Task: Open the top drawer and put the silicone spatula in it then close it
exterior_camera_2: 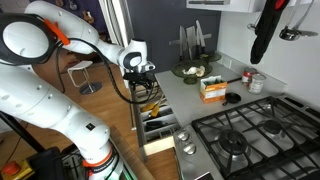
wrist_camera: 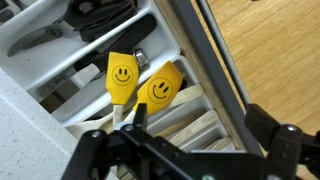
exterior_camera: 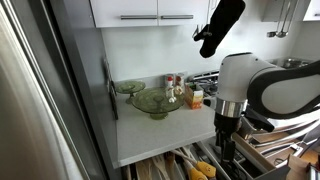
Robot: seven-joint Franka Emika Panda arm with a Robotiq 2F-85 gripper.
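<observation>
The top drawer [exterior_camera_2: 158, 126] stood pulled out below the pale counter [exterior_camera: 150, 138], its light divided tray open to the wrist view. The silicone spatula [wrist_camera: 160, 87] lay inside it — an orange-yellow head printed with a smiley face, resting in one of the long compartments near the drawer's side rail. Just beside it, touching or nearly so, lay a second yellow smiley-faced utensil [wrist_camera: 121, 72] with a pale handle; dark utensils filled the compartments further back. The tool [wrist_camera: 195, 135] hung directly over these two heads with its jaws wide apart and nothing between them. In both exterior views the arm reached down over the drawer, the tool [exterior_camera_2: 146, 82] pointing into it and apart from its contents as far as could be told. On the counter behind, two green glass bowls [exterior_camera: 153, 101] sat near the wall with two tin cans next to them. An orange box [exterior_camera_2: 212, 90] stood by the gas hob [exterior_camera_2: 250, 140] — well apart from the drawer.
</observation>
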